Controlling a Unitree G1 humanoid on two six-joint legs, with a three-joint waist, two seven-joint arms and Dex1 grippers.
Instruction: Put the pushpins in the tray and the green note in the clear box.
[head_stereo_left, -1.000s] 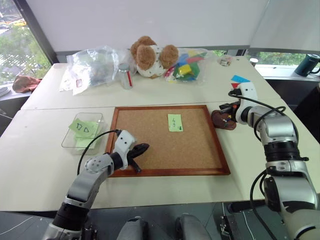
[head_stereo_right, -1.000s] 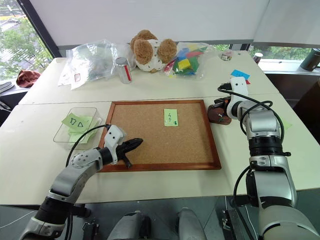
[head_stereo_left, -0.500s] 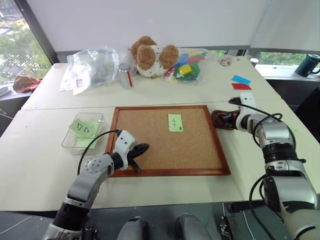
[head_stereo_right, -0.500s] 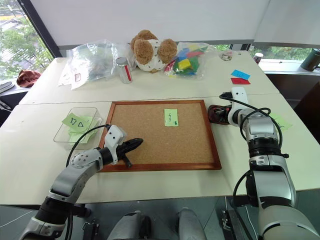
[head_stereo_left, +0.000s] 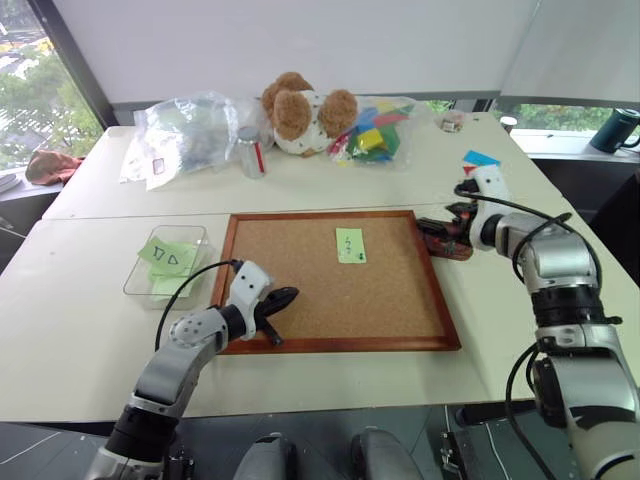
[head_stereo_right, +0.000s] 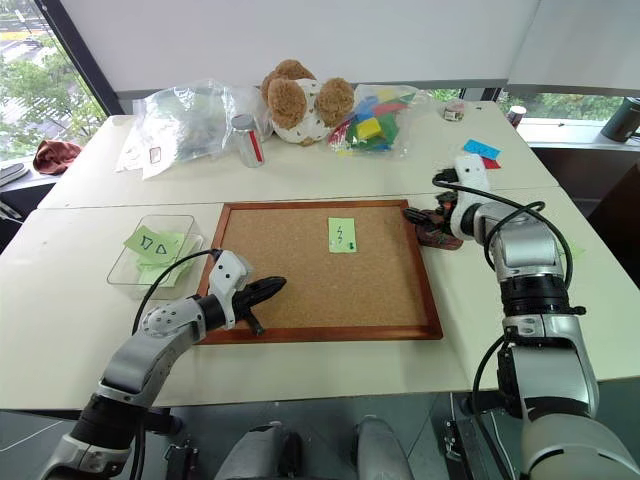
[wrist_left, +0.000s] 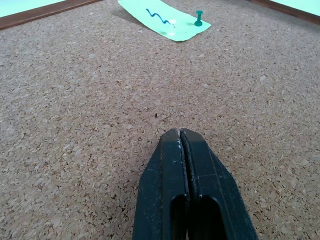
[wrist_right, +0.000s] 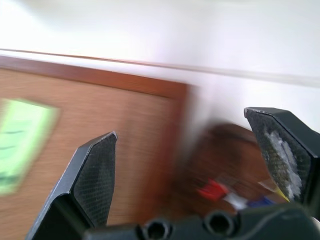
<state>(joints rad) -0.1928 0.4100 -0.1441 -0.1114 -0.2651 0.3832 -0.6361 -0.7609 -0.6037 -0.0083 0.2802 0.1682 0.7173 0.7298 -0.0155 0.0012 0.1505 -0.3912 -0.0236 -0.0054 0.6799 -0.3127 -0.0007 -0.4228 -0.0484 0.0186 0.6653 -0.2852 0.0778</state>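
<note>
Green note (head_stereo_left: 350, 245) lying on corkboard (head_stereo_left: 300, 300), nr its far edge, twd far-right corner; still pinned by a green pushpin (wrist_left: 198, 18) at one corner, poss. a 2nd pale one (wrist_left: 172, 22) beside the squiggle. Tray (head_stereo_right: 436, 234) sitting on table just off corkboard's right edge, nr far-right corner; coloured pin heads (wrist_right: 215, 190) lying inside. Clear box (head_stereo_left: 166, 262) on table off corkboard's left edge, already holding triangle-marked notes.

Right pincer (head_stereo_right: 425, 216) hanging over tray/frame corner, fingers (wrist_right: 95, 170) spread wide, nothing btwn them. Left pincer (head_stereo_left: 278, 299) resting low over corkboard's near-left part, pressed together, empty.

Risks, as judged:
- Pulling note w/ pin still in: tearing likely.
- Pin head tiny; wide spread fingers prob. slipping off or flicking it onto table.
- Right arm working close over tray: knocking it, spilling pins.
- Note thin, flat: hard pinching off cork; could slide.

Hard to make out: right wrist view smeared, so pin count in tray unclear. Pale dot on note possibly pin, possibly glare. From head views pins on note showing as mere specks. Tray partly covered by right pincer.
</note>
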